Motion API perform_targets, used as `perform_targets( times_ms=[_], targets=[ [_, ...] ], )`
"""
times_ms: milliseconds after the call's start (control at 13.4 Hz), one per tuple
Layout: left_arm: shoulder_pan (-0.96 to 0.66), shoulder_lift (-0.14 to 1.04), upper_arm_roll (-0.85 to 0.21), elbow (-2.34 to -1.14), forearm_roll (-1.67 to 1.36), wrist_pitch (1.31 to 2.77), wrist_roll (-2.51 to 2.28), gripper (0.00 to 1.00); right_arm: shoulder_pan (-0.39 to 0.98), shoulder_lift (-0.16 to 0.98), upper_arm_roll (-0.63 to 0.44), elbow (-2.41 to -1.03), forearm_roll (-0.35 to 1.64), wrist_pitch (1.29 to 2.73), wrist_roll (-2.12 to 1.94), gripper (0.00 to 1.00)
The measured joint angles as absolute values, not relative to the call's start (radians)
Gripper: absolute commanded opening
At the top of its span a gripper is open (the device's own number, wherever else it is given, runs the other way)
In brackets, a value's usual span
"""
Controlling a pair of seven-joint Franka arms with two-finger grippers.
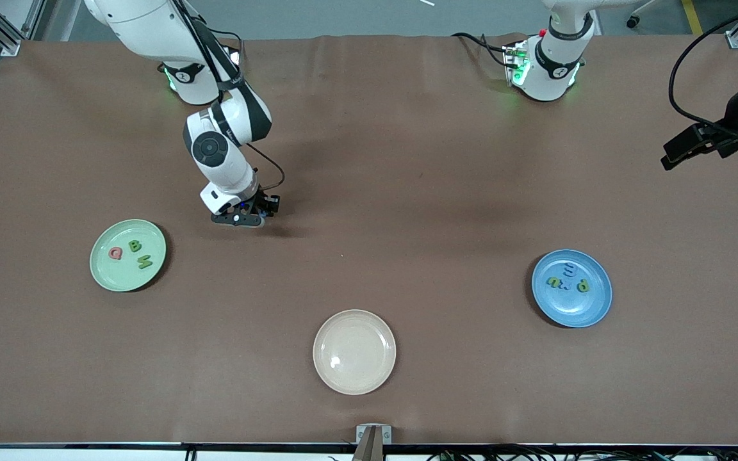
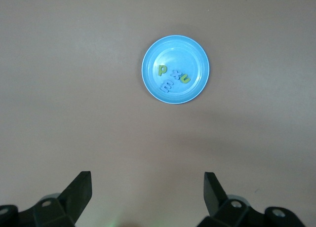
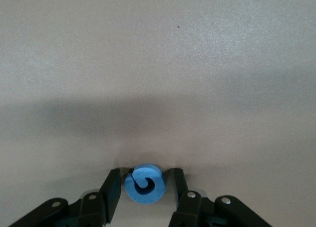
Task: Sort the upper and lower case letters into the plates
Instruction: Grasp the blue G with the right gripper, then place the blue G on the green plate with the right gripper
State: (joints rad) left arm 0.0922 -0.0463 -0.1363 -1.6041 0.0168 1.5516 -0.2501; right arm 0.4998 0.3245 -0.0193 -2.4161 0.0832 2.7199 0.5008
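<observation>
A blue curled foam letter [image 3: 144,184] lies on the brown table, between the fingers of my right gripper [image 3: 144,175]. The fingers stand close on either side of it, with a thin gap showing on one side. In the front view the right gripper [image 1: 241,218] is low over the table, farther from the camera than the light green plate [image 1: 101,272], and covers the letter. The green plate holds a pink Q, a green B and a green M. The blue plate [image 1: 593,314] [image 2: 197,54] holds several small letters. My left gripper [image 2: 148,185] [image 1: 669,159] hangs open and empty, high at the left arm's end.
A cream-beige plate [image 1: 354,351] with nothing in it sits near the table's front edge, midway between the two coloured plates. A metal bracket [image 1: 373,434] juts up at the front edge. Black cables [image 1: 696,57] hang by the left arm.
</observation>
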Motion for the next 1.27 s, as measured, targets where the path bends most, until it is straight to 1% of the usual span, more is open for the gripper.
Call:
perform_targets(
  times_ms=[225,449,973,1123,1273],
  targets=[
    [0.092,-0.046,-0.136,-1.605,0.017,1.572,-0.241,1.00,0.500,0.326,-0.020,-2.420,0.083,2.735,0.501,0.29],
    [0.096,-0.046,-0.129,-1.605,0.017,1.584,-0.235,1.00,0.500,0.325,-0.020,-2.422,0.083,2.746,0.501,0.19],
    [0.113,-0.025,-0.122,-1.610,0.017,1.601,-0.233,1.00,0.499,0.317,-0.026,-2.411,0.083,2.721,0.463,0.14],
    [0.120,-0.024,-0.121,-1.610,0.017,1.603,-0.233,1.00,0.484,0.284,-0.038,-2.385,0.083,2.636,0.420,0.13],
    [0.119,-0.023,-0.122,-1.610,0.017,1.609,-0.233,1.00,0.432,0.231,-0.045,-2.342,0.082,2.494,0.340,0.14]
  ],
)
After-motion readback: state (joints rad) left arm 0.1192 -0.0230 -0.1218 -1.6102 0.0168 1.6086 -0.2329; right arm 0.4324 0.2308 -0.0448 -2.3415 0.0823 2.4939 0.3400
